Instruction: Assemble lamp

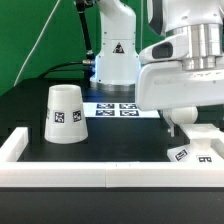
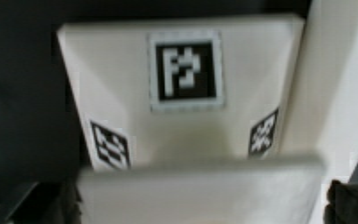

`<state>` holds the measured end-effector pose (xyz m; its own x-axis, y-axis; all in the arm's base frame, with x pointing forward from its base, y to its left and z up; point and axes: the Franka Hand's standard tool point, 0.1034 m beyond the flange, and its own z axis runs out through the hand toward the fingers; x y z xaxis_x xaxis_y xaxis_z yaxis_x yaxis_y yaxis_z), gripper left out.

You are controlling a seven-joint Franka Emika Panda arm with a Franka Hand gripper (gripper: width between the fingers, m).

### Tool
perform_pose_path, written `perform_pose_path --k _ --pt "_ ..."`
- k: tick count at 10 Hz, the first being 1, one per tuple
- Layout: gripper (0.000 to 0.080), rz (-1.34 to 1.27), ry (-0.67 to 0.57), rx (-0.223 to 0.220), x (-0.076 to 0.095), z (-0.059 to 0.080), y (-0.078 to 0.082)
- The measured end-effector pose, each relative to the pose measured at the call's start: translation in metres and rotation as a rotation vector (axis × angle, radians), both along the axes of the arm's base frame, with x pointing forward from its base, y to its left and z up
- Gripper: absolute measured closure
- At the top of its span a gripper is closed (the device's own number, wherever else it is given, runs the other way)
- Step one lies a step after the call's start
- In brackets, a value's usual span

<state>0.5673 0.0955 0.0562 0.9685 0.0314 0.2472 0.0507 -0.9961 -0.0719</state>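
Closest to the lens runs the white rail (image 1: 100, 172) that borders the black table (image 1: 120, 135), and just behind its end on the exterior view's right sits the lamp's base (image 1: 192, 148), a small flat stepped block with square tags on its sides. The gripper (image 1: 175, 124) hangs straight above it. In the wrist view its two dark fingertips (image 2: 30, 200) stand wide apart at either side of the block with nothing clamped between them; whether they already touch the block's sides I cannot tell. The shade (image 1: 65, 115) stands mouth-down well away toward the exterior view's left, and the marker board (image 1: 115, 108) lies behind it near the robot pedestal (image 1: 115, 50). The bulb shows in the exterior view, just behind the base. The step in hand looks like picking up the bulb. To do it well, I would keep the fingers on either side of the bulb and centred on it, so it does not twist as they close. I would also go low enough to catch its sides rather than just the top. The rail sits close by, so a finger may clip it on the way down, and a slow, vertical approach seems wise.
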Motion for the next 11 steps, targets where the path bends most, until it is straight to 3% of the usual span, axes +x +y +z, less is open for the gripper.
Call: perform_pose_path --k 3,4,6,7,11 --pt "0.0100 0.002 -0.002 -0.005 -0.057 0.015 0.008" --pt "0.0100 -0.001 0.001 -0.001 -0.082 0.017 0.019" --pt "0.0100 0.012 0.011 0.003 -0.114 0.010 0.044" --pt "0.0100 0.029 0.019 -0.001 -0.122 0.006 0.049" --pt "0.0100 0.069 0.029 -0.014 -0.119 0.005 0.045"
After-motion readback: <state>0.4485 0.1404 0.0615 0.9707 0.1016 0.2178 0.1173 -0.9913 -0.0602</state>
